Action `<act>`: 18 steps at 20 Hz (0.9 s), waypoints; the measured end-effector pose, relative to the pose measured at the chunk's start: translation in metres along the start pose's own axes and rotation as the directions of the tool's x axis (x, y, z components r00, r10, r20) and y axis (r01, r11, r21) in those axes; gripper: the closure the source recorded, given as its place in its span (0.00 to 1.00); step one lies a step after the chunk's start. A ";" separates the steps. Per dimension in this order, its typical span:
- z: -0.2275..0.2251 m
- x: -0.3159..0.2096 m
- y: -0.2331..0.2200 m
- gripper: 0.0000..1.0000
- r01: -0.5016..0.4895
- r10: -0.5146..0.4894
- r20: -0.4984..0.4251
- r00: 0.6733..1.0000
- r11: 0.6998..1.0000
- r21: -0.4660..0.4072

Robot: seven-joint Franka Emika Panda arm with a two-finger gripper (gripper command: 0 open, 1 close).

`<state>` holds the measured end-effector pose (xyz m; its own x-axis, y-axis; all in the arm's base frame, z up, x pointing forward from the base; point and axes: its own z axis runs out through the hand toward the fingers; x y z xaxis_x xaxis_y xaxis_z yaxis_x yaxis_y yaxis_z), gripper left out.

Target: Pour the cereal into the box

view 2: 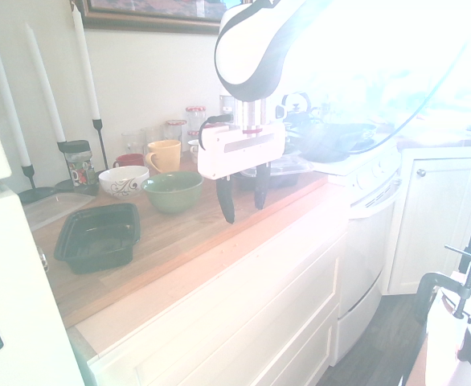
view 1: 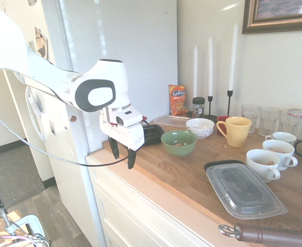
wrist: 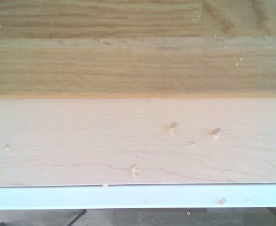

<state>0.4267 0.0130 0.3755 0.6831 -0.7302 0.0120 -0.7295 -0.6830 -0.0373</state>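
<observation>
Hand (view 1: 123, 153) hangs above the front edge of the wooden tabletop (view 1: 192, 175), fingers pointing down, spread apart with a clear gap between them, holding nothing; in the second exterior view the hand (view 2: 242, 199) shows the same open gap. Black box (view 2: 98, 236) sits on the tabletop near the refrigerator end, well apart from the hand in that view; it appears empty, interior dark. In the first exterior view the box (view 1: 153, 134) is partly hidden behind the hand. Green bowl (view 1: 179, 142) stands just beside the box, with a few tan pieces of cereal (view 1: 180, 144) visible inside. White patterned bowl (view 1: 200, 127) is behind the green bowl, and a yellow mug (view 1: 235, 130) is next to it. Two white cups (view 1: 263, 164) toward the far end also hold some light-brown contents. A container with clear ribbed lid (view 1: 244, 189) lies near the tabletop's front. Orange snack packet (view 1: 177, 100) stands by the wall, beside white candles (view 1: 210, 59) in black holders. Wrist view shows the pale front strip of the tabletop with several small tan crumbs (wrist: 172, 129) scattered on it.
</observation>
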 end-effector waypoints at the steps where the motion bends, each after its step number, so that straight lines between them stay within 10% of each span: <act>1: 0.000 0.000 0.000 0.00 0.000 0.000 0.000 1.000 1.000 -0.002; 18: -0.044 0.155 -0.051 0.00 -0.104 0.111 -0.091 0.990 0.992 0.078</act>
<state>0.5681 -0.0667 0.4237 0.5919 -0.8000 0.0987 -0.7915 -0.6000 -0.1162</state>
